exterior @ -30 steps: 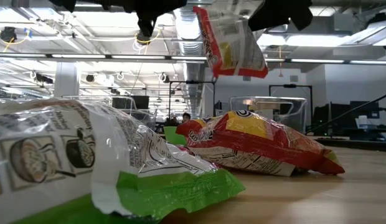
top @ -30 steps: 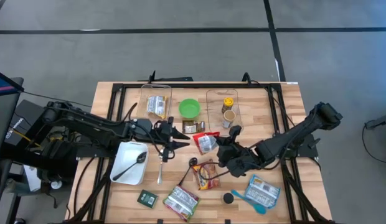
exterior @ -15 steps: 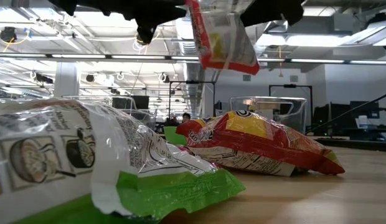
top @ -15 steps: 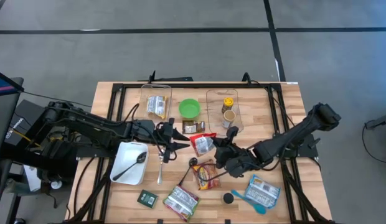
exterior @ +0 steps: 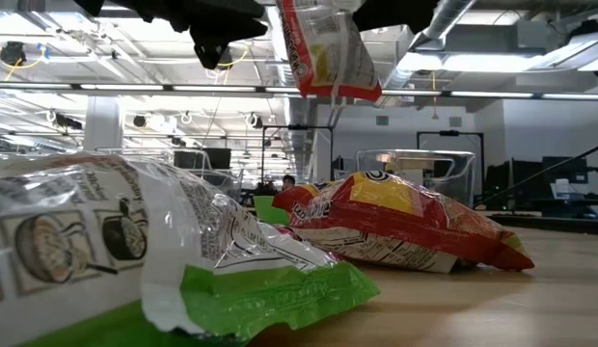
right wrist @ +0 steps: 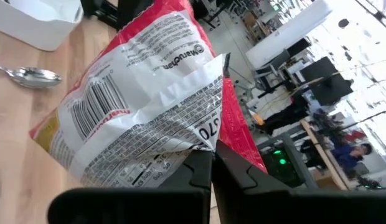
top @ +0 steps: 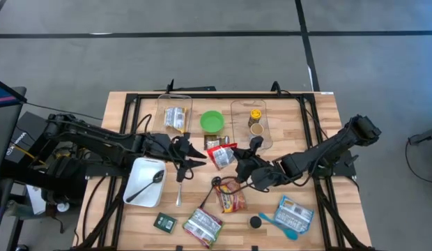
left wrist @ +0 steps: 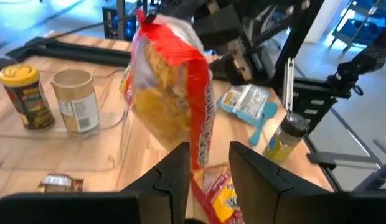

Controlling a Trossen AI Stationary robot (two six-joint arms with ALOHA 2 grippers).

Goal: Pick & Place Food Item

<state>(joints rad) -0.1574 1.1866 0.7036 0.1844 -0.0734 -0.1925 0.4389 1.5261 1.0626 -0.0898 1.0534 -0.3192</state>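
A red and white noodle packet (top: 221, 155) hangs in the air over the table's middle, with my right gripper (top: 238, 162) shut on it. It also shows high in the low view (exterior: 323, 48). My left gripper (top: 200, 159) stands open just to the packet's left. In the left wrist view the packet's lower edge (left wrist: 199, 155) reaches down between the two fingers (left wrist: 174, 177); whether it touches them I cannot tell. My right gripper pinches the packet's crimped edge (right wrist: 207, 138) between its two shut fingers (right wrist: 196, 171). They come about level from the table's right side. The packet is lifted clear of the table and hangs tilted below the hold, its red end (exterior: 330, 92) lowest.
Below lie a red chip bag (top: 233, 197), a metal spoon (top: 180, 189) and a white tub (top: 141, 188) with a black spoon. Two clear bins (top: 175, 103) (top: 265, 115) and a green bowl (top: 212, 122) stand at the far side. More packets (top: 202, 226) (top: 294, 213) lie near the front.
My right gripper has carried the packet toward the table's left and a little toward the far edge, up to my left gripper, keeping it shut in the fingers and clear of the table.
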